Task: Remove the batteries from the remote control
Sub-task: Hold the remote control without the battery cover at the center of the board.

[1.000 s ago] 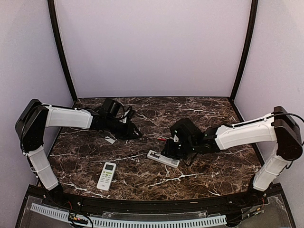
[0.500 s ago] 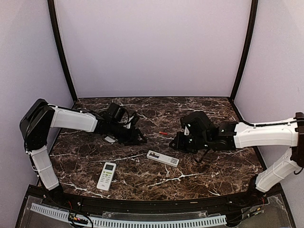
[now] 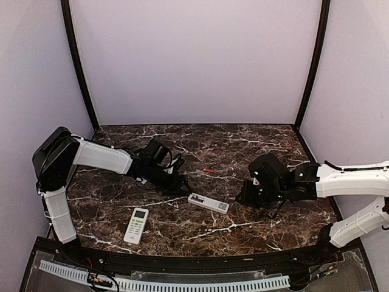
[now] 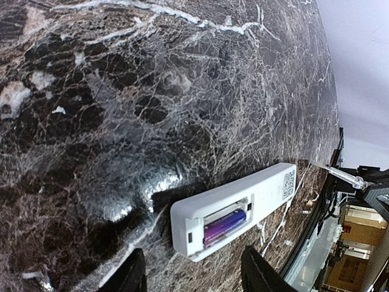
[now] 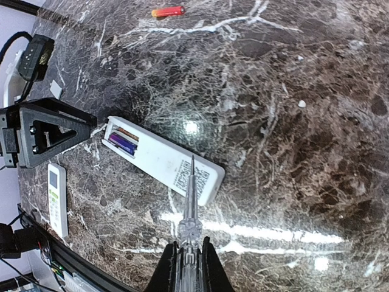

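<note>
A white remote control (image 3: pixel 208 202) lies face down mid-table with its battery bay open. A purple battery (image 4: pixel 225 223) sits in the bay, with an empty slot (image 5: pixel 126 132) beside it. One red battery (image 3: pixel 208 171) lies loose on the marble behind the remote. My left gripper (image 3: pixel 180 186) is open and empty, its jaws straddling the bay end of the remote (image 4: pixel 243 204) just short of it. My right gripper (image 3: pixel 246 198) is shut on a clear pointed tool (image 5: pixel 189 207), whose tip hovers over the remote's other end (image 5: pixel 161 158).
A second white remote (image 3: pixel 136 225) lies face up near the front left. A small white cover (image 5: pixel 56 89) lies behind the left arm. Purple walls and black posts enclose the marble table (image 3: pixel 255 146).
My right gripper has pulled back to the right from the remote, with the tool in it. My left gripper has moved right and nearer, up to the remote's bay end.
</note>
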Available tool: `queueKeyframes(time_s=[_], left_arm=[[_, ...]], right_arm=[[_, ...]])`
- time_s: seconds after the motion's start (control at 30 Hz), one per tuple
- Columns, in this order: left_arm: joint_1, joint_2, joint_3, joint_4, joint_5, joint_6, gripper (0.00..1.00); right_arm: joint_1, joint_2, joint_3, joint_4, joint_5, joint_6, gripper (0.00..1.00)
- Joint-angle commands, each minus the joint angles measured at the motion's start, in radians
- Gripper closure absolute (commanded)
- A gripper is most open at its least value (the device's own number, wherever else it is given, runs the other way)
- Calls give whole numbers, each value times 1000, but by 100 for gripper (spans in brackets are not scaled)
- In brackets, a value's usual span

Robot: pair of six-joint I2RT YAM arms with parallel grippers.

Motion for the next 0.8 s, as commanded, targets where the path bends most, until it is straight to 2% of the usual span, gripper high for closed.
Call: queueKeyframes(time_s=[0.0,0.2,0.77], left_arm=[[-6,13,25,-42,1,21,47],[-14,22,29,-46,1,27,47],[-27,39,38,-47,21,35,50]], right_arm=[[6,-51,-42,-108,35,62,100],[7,-80,-90,-134,12,104,100],[11,18,-47,27,-32,54,100]])
